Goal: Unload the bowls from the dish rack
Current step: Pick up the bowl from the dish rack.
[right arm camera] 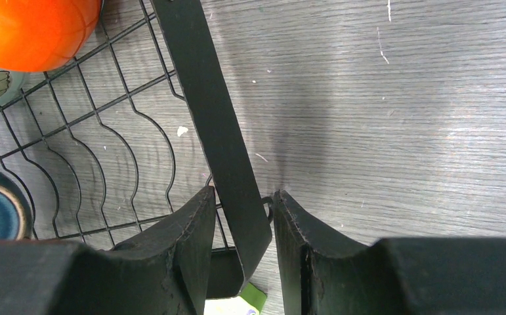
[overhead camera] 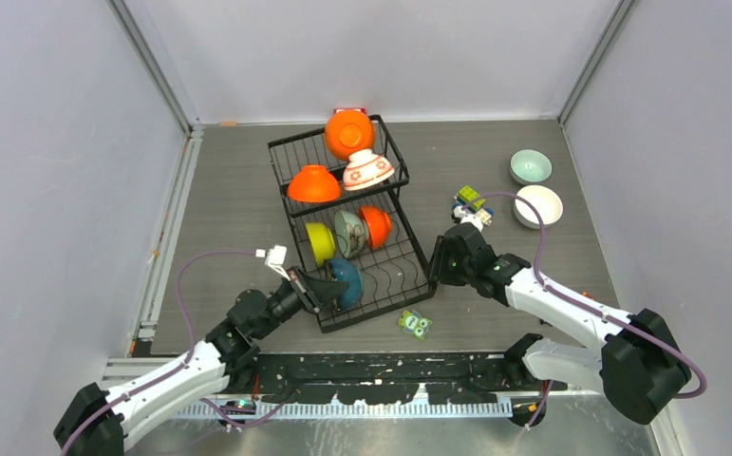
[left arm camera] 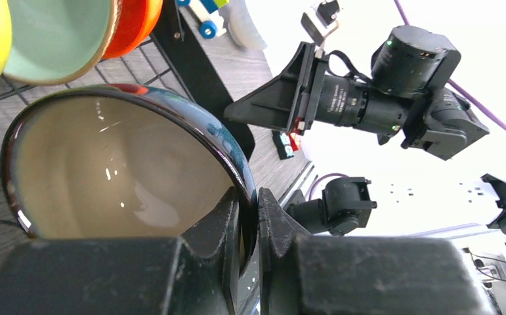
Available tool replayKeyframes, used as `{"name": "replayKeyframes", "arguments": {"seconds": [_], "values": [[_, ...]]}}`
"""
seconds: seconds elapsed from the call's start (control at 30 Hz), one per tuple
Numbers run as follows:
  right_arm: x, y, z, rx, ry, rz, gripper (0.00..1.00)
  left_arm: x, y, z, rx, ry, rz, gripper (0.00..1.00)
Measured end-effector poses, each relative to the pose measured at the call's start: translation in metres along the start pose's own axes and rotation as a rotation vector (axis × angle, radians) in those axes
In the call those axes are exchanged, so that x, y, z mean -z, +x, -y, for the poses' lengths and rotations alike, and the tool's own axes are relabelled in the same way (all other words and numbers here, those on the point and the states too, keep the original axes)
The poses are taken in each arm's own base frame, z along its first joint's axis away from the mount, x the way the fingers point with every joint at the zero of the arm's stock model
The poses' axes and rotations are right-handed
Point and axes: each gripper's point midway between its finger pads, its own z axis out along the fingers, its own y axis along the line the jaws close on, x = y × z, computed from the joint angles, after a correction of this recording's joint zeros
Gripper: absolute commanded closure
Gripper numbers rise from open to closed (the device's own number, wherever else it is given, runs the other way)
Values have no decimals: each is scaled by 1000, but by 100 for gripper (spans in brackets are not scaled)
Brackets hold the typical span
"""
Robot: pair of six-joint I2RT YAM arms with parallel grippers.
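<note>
The left arm stretches low from the near edge, its left gripper (overhead camera: 327, 287) pinching the rim of the teal bowl (overhead camera: 349, 282), which stands on edge in the near section of the dish rack (overhead camera: 392, 268). The right arm bends in from the right, and the right gripper (right arm camera: 243, 203) is part open around the rack's side bar. A lime bowl (overhead camera: 319, 243) and an orange bowl (overhead camera: 377, 226) crowd just behind the teal one. A mint bowl (overhead camera: 531, 166) and a white bowl (overhead camera: 539, 205) sit on the table to the far right.

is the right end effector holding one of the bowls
No, the right end effector is part open around a flat black bar of the large black wire dish rack.
</note>
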Motion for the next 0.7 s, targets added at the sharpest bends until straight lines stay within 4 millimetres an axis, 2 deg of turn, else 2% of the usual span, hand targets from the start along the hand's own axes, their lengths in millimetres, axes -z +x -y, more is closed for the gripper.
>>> {"name": "replayKeyframes", "arguments": {"seconds": [0.33,0.5,0.7], "values": [[0,0,0,0,0,0,57,-6,-12,23,-18,64,19,100],[3,0,0,0,-3,1,49,-9,-14,33,-22,87,8,100],[19,-11,-8,-2,-29,24,39,-11,-21,52,-48,133,6,100]]}}
